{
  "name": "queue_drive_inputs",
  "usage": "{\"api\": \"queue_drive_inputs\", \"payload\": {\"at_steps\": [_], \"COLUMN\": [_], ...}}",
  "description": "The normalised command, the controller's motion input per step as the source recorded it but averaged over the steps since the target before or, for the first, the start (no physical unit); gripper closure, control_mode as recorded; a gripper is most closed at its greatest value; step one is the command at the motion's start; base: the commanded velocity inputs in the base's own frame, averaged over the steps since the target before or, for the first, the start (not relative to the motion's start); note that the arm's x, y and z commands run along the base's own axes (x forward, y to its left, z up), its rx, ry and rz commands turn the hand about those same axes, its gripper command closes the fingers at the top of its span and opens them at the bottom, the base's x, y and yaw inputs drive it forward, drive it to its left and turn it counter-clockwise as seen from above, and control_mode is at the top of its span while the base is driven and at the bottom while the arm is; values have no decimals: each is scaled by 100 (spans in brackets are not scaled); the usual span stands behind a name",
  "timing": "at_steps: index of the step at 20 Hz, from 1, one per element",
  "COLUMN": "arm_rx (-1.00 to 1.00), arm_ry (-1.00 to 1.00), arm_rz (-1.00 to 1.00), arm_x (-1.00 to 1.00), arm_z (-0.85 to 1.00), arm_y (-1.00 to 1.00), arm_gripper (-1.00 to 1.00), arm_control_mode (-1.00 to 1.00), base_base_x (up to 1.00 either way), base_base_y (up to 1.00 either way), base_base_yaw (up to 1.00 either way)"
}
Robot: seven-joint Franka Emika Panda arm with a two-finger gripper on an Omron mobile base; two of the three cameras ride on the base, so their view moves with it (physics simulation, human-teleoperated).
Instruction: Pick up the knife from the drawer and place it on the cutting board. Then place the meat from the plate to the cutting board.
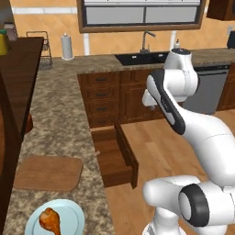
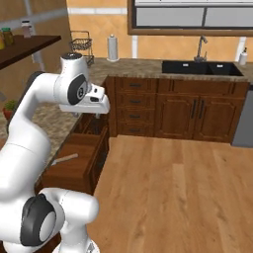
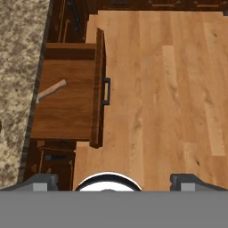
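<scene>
Reaching for the slim silver-bladed knife (image 3: 51,90)
Your two-finger gripper (image 3: 109,180) is spread wide and empty; lower it over the dark-brown wooden drawer (image 3: 67,104), align fingers across the knife by the counter-side wall, beyond the floor

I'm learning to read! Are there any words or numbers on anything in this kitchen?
No words or numbers can be read anywhere.
The jars on the shelf are too small and blurred to show any label.
The paper towel roll is plain white.
</scene>
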Motion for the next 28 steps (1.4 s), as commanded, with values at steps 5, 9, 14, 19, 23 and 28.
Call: {"api": "queue_drive_inputs", "payload": {"at_steps": [5, 9, 14, 19, 23, 28], "arm_rx": [0, 0, 0, 0, 0, 0], "arm_ry": [0, 0, 0, 0, 5, 7], "arm_rz": [0, 0, 0, 0, 0, 0], "arm_x": [0, 0, 0, 0, 28, 52], "arm_z": [0, 0, 0, -2, -61, -96], "arm_y": [0, 0, 0, 0, 3, 41], "arm_gripper": [-100, -100, -100, -100, -100, -100], "arm_control_mode": [100, 100, -100, -100, -100, -100], "base_base_x": [0, 14, 0, 0, 0, 0], "base_base_y": [2, 4, 0, 0, 0, 0], "base_base_yaw": [3, 2, 0, 0, 0, 0]}}
